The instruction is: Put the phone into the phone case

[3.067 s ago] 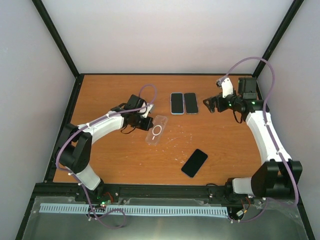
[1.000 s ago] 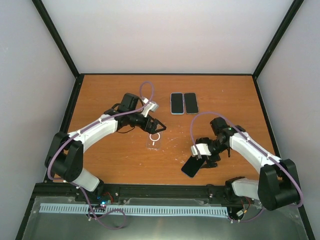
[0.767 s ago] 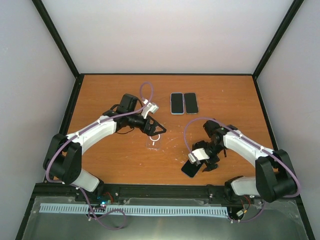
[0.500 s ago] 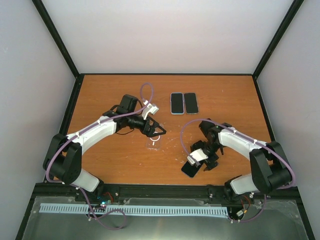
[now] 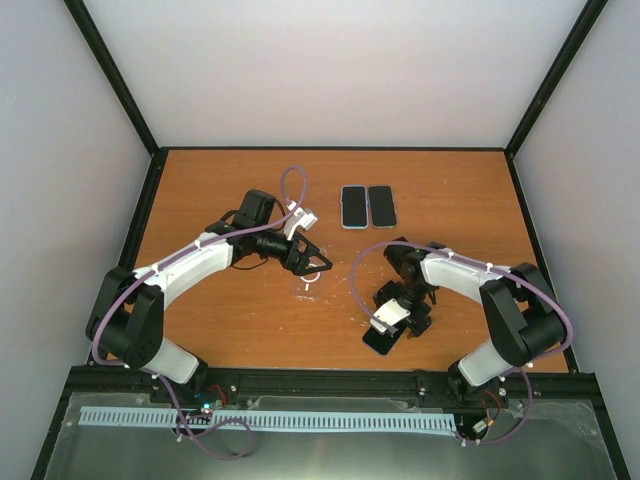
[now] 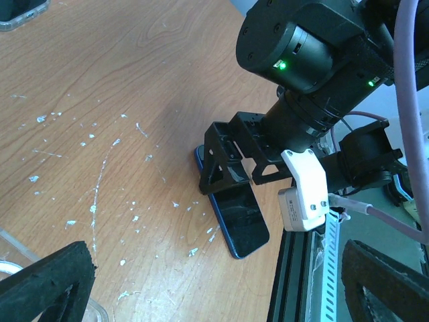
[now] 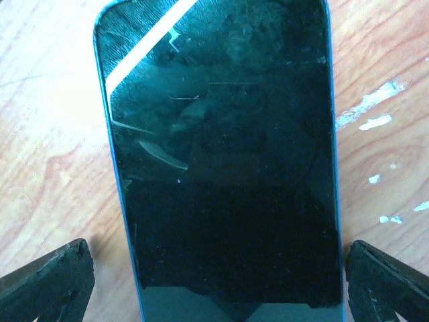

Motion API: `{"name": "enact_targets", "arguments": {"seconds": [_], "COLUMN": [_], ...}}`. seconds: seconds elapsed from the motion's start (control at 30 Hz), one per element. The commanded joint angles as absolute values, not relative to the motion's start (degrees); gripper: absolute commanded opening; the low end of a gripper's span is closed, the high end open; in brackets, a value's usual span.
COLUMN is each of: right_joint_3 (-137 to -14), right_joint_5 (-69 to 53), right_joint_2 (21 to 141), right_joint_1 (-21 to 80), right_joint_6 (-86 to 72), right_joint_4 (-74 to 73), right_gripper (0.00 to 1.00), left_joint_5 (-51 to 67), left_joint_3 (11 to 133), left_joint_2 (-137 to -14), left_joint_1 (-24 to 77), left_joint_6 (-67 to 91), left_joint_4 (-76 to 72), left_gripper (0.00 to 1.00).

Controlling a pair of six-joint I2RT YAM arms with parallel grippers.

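We see the orange-brown wooden table (image 5: 220,330) in the middle of the frame. Right of centre, the right gripper (image 5: 403,322) hangs with its jaws spread wide on either side of the black-screened, blue-edged phone (image 5: 380,342), which lies flat low in the frame. Left of centre, the left gripper (image 5: 312,265), jaws likewise apart, hovers over the clear plastic phone case (image 5: 306,288), well apart from the phone.

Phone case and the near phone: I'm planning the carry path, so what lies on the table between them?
Only bare wood with white scuff flecks, clearest in the left wrist view between the phone case and the phone.
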State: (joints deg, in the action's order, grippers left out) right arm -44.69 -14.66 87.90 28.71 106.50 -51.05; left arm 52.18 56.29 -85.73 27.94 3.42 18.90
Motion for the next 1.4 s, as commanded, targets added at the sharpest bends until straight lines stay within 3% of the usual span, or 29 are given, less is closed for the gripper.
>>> {"name": "enact_targets", "arguments": {"seconds": [0.0,0.1,0.33,0.5,0.67,0.9,1.37], "right_joint_3": [-44.7,-43.7,-43.8,-47.6,-51.6,-54.8,-64.7], "right_joint_5": [-10.9,-9.5,-7.8,-9.5,-11.2,-11.3,-8.4], "right_joint_2": [90.4,91.4,91.6,90.0,87.2,84.1,84.9], "right_joint_1": [29.6,30.1,31.7,33.0,33.5,35.0,41.0], "right_joint_6": [110.4,111.2,112.8,111.2,110.5,110.5,108.8], "right_joint_4": [-49.2,-47.9,-48.0,-50.3,-51.2,-51.2,-52.3], "right_gripper": [1.0,0.95,0.63,0.54,0.52,0.5,0.49], "left_joint_5": [53.5,53.5,52.3,51.1,51.1,60.0,74.5], "left_joint_3": [56.7,56.7,57.1,56.4,50.9,48.0,45.2], "left_joint_2": [-85.2,-85.4,-86.5,-86.5,-84.7,-87.1,-91.5], "left_joint_1": [27.6,27.6,27.5,27.1,25.1,19.0,21.1], "left_joint_6": [1.9,1.9,2.4,4.1,9.4,14.6,14.9], "left_joint_4": [18.3,18.4,18.6,17.8,12.0,6.9,2.4], "left_gripper": [1.0,1.0,1.0,1.0,1.0,0.97,0.9]}}
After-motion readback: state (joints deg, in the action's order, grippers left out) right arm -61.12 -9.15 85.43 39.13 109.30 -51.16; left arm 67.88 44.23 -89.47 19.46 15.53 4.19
